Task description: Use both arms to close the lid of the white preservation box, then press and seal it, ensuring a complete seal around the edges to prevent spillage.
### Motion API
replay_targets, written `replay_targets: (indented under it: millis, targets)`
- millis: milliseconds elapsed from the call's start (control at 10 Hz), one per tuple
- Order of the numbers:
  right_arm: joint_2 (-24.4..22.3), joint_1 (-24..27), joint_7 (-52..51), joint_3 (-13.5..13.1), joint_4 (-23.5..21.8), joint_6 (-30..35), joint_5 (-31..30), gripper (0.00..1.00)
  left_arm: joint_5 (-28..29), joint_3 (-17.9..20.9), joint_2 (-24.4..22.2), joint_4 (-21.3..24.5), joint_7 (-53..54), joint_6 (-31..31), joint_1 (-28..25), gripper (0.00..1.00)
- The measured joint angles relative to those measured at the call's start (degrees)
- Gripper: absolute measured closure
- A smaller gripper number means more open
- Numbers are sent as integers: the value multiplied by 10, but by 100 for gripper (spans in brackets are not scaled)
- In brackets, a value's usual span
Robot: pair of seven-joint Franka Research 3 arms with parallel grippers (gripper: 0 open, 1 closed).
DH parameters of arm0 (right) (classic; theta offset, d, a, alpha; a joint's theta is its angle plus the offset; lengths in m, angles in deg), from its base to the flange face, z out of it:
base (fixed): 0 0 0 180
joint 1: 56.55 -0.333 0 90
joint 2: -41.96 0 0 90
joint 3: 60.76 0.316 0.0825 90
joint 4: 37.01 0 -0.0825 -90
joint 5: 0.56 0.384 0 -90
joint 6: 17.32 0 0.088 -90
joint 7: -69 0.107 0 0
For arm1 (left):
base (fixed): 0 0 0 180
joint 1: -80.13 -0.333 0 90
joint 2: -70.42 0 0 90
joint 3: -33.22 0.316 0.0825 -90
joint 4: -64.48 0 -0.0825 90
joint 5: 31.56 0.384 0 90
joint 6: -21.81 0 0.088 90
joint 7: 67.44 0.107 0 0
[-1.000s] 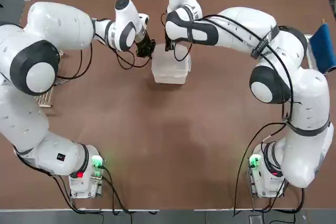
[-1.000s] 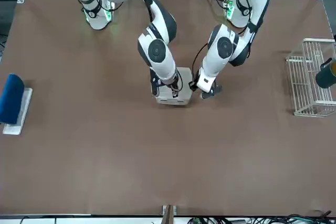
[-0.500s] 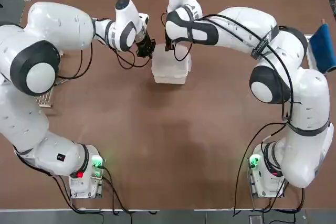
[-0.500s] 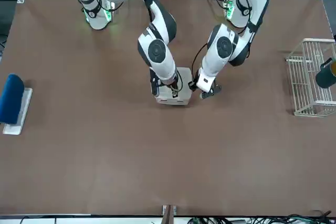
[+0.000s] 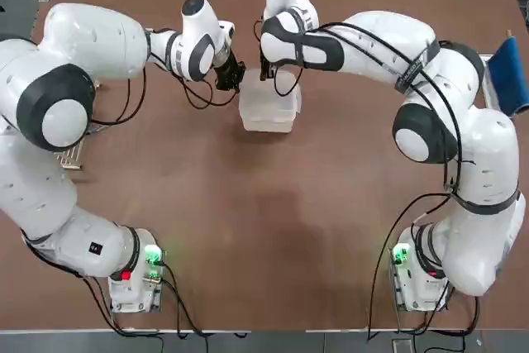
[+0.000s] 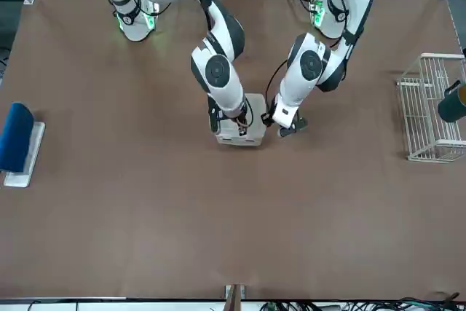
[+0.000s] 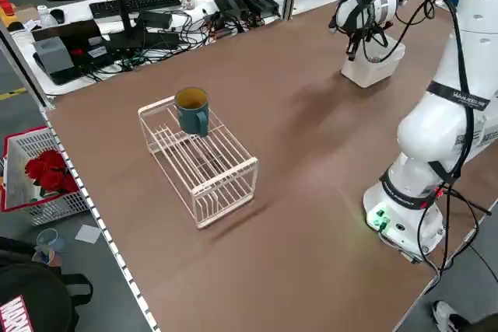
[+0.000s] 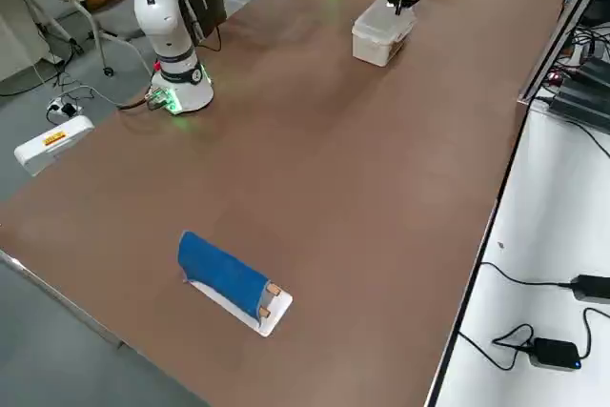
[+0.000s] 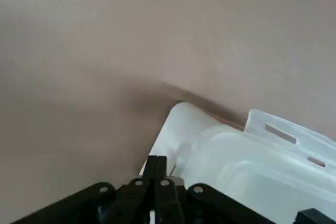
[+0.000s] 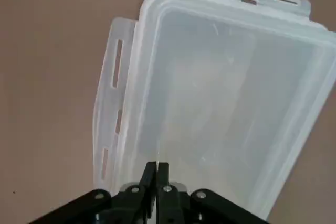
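Note:
The white preservation box (image 5: 269, 111) sits at the table's far middle with the lid (image 10: 226, 103) lying on top, its latch flaps (image 10: 114, 98) sticking out at the sides. My right gripper (image 5: 267, 73) is shut, and its tips rest on the lid's rim at the far edge. My left gripper (image 5: 228, 78) is also shut and points down beside the box's left far corner, close over a side flap (image 9: 178, 129); I cannot tell if it touches. In the front view the right gripper (image 6: 239, 127) is over the box and the left gripper (image 6: 290, 129) is just beside it.
A white wire rack (image 7: 206, 165) holding a teal mug (image 7: 192, 108) stands at the robot's left side of the table. A blue item on a tray (image 6: 16, 140) lies at the right side. Cables and desks run behind the far edge.

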Motion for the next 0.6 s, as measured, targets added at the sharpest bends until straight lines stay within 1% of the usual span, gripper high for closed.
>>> replay_targets:
  millis: [600]
  targets:
    - [0, 1, 0, 0, 0, 0, 0, 93, 3, 2, 0, 1, -13, 5, 3, 99]
